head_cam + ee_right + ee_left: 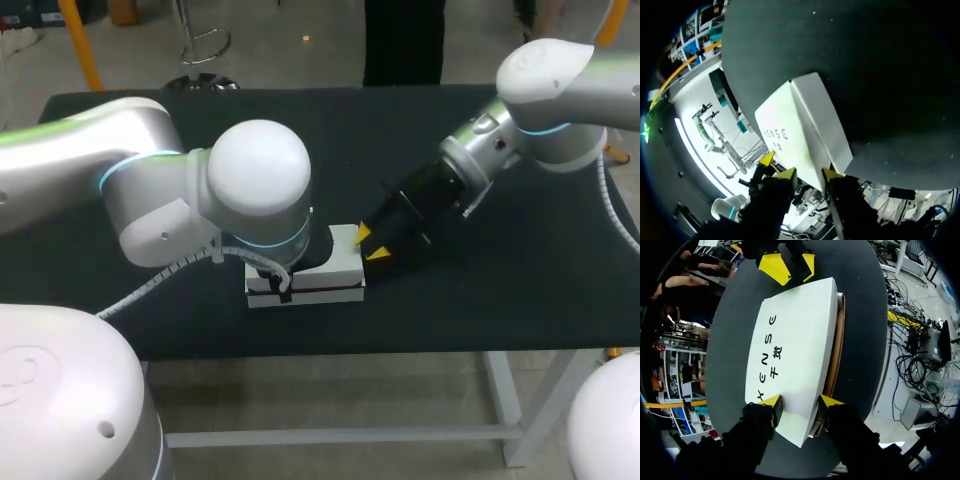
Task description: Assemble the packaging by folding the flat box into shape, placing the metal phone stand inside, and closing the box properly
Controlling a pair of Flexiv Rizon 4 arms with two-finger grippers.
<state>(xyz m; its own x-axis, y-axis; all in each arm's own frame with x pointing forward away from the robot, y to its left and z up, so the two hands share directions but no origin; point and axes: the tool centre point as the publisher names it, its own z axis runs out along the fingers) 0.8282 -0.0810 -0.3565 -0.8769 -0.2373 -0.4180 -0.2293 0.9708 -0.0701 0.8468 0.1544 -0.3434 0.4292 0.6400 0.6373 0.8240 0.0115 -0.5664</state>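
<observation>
Surface: black-covered table (480,300), with both arms meeting over one white box near its front middle.

Left arm (150,190): chunky silver-white arm coming in from the left. In the head view its big round wrist joint sits right above the box, so that camera doesn't show the gripper at all.

Left gripper (801,403): pointing down at one short end of the box. Its fingers (773,404) are set less than a box-width apart, both yellow tips near that end. It's not clamped on that end yet.

Box (795,350): lies flat on the table and runs straight out ahead of the left gripper, all the way to the other one. The white face is up with dark print on it, and the top looks folded down flat. A strip of brown cardboard peeks out from under the white along one long side. From the head view there's a dark band along the front wall.

Right gripper (370,245): sits right at the box's far end from the left gripper, angled down onto that short edge. In its own wrist view the near corner of the box is directly ahead and just under it. Honestly can't tell if it's gripping or only pressing there.

Right arm (560,90): comes in from the right rear corner and slopes down toward the box.
</observation>
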